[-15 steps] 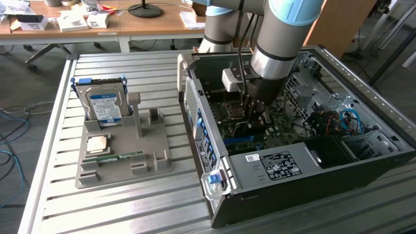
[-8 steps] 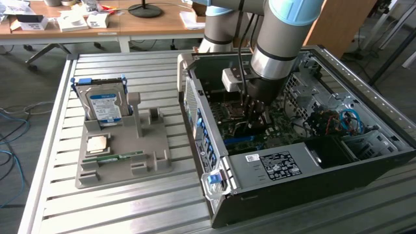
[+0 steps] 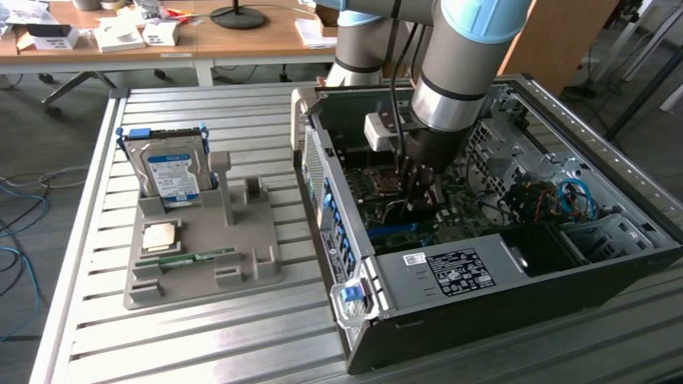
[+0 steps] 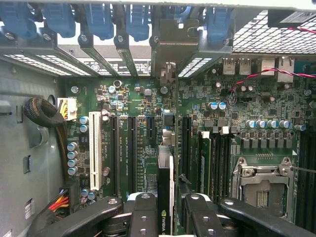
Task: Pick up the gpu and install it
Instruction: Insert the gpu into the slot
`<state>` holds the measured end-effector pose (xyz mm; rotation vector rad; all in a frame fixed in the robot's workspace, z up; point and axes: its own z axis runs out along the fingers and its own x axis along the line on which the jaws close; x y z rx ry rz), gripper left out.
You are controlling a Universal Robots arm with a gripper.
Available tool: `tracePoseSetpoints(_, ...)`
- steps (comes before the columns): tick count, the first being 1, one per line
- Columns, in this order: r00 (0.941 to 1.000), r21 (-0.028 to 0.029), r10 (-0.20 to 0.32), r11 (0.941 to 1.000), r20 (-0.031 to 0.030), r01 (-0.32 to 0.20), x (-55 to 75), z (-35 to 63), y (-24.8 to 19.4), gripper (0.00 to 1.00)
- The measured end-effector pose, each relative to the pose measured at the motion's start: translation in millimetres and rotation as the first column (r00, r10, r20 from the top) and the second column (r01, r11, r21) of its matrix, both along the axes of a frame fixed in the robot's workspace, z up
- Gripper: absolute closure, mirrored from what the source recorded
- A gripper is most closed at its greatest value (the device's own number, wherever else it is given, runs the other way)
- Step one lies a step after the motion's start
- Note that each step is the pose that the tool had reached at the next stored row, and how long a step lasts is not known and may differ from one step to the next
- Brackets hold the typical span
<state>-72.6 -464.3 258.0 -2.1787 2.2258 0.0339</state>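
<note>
The open computer case (image 3: 513,320) lies on its side, exposing the motherboard (image 4: 133,98) to a reach from above. The gpu (image 4: 165,190) stands edge-on over the motherboard's expansion slots (image 4: 123,153), clamped between the gripper's (image 4: 170,202) fingers, seemingly so its lower edge can line up with a slot.

Grey arm (image 3: 459,68), light-blue joint cap (image 3: 485,16), black screw-studded jaws.

Exterior camera looks down on the open computer case (image 3: 427,336); wrist camera, behind the hand (image 4: 165,217), closely faces the shared motherboard (image 4: 148,98).
</note>
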Motion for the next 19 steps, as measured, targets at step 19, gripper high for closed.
tracePoseSetpoints(19,1.0000,0.0000,0.000,1.0000,0.0000,0.000,0.0,-2.3,0.0,0.74)
